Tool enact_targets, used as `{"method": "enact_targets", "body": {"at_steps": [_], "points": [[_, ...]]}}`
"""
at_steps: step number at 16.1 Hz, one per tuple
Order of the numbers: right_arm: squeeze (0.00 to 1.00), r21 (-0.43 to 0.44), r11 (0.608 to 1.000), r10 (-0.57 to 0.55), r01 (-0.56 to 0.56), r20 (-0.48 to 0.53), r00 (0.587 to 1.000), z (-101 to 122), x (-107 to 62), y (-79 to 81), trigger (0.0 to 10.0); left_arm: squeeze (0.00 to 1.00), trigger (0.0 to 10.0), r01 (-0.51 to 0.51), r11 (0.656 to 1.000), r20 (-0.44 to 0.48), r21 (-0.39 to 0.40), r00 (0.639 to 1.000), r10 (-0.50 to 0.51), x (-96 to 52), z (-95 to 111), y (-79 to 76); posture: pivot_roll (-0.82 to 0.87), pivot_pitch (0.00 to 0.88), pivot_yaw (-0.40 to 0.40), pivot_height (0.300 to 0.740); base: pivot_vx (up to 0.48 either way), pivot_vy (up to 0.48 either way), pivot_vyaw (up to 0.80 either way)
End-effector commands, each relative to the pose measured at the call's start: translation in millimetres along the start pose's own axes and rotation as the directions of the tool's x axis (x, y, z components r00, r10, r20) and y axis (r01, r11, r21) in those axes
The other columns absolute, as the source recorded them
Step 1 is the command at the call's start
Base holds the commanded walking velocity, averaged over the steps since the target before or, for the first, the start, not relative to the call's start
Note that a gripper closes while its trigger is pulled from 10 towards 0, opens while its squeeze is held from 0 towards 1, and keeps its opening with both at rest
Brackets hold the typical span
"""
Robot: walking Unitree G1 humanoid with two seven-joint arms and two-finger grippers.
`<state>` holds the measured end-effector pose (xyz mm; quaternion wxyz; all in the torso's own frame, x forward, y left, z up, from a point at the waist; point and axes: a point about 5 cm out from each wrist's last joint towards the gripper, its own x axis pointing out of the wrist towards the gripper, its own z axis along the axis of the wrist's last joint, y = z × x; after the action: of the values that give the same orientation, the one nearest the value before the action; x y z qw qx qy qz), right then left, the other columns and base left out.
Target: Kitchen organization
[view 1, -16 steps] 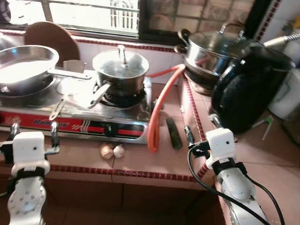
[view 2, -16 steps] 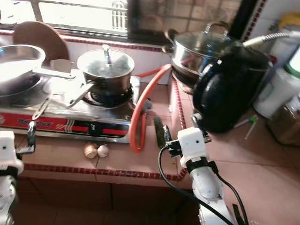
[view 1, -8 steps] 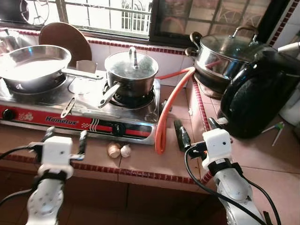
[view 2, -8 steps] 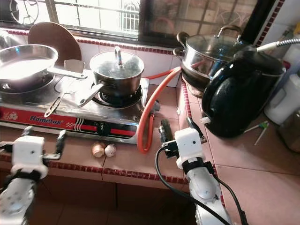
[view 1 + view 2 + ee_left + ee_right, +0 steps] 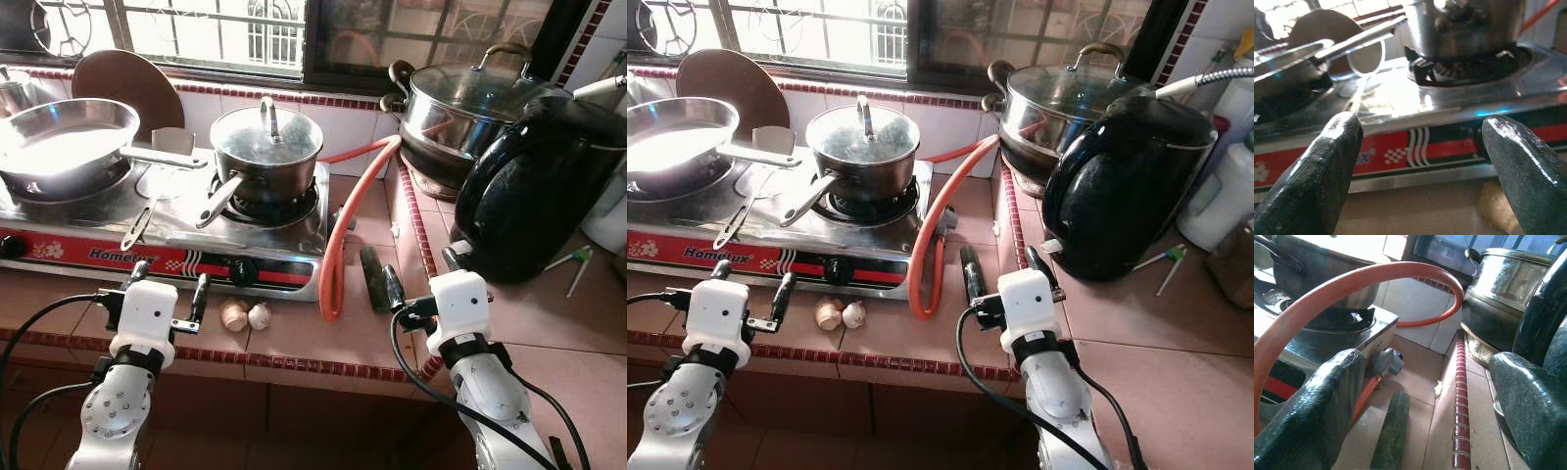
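My left gripper (image 5: 168, 279) hovers open over the tiled counter just in front of the gas stove (image 5: 118, 255), a little left of two small garlic bulbs (image 5: 245, 315). In the left wrist view its fingers (image 5: 1327, 161) frame the stove's red front panel. My right gripper (image 5: 421, 269) is open too, low over the counter between the orange gas hose (image 5: 338, 245) and the black kettle (image 5: 534, 186). A dark green cucumber-like piece (image 5: 1391, 438) lies just ahead of it, beside its left finger (image 5: 394, 286).
On the stove stand a steel frying pan (image 5: 59, 147) and a lidded saucepan (image 5: 266, 157) with its handle pointing toward me. A large glass-lidded pot (image 5: 460, 103) sits behind the kettle. A round brown board (image 5: 122, 83) leans at the window.
The camera has shifted. My left gripper has moved right along the stove front, closer to the garlic bulbs. The right gripper stays beside the dark green piece.
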<state>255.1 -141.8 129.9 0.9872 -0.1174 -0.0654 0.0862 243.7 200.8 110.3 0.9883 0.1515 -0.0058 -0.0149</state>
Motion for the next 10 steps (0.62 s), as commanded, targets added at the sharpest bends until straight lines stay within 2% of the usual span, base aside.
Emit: {"method": "enact_targets", "body": {"at_steps": [1, 6, 10], "points": [[0.0, -0.002, 1.0, -0.016, 0.016, -0.013, 1.0, -3.7, -0.6, -2.6, 10.0, 0.0, 10.0, 0.019, 1.0, 0.009, 0.0, 1.0, -0.019, 2.6, 2.0, -1.1, 0.22, 0.0, -0.055, 0.74, 0.0, 0.0, 0.0], [0.0, -0.008, 1.0, -0.018, 0.017, -0.014, 1.0, -4.1, 0.9, -3.8, 10.0, 0.0, 10.0, 0.024, 1.0, 0.001, -0.007, 1.0, -0.024, 3.4, 0.8, -3.5, 0.22, 0.0, -0.057, 0.74, 0.0, 0.0, 0.0], [0.0, -0.009, 1.0, -0.024, 0.023, -0.017, 1.0, -4.7, -0.6, -4.5, 10.0, 0.0, 10.0, 0.032, 0.999, -0.003, -0.016, 0.999, -0.032, 5.2, 1.4, -6.1, 0.21, 0.0, -0.054, 0.74, -0.268, 0.0, 0.0]]}}
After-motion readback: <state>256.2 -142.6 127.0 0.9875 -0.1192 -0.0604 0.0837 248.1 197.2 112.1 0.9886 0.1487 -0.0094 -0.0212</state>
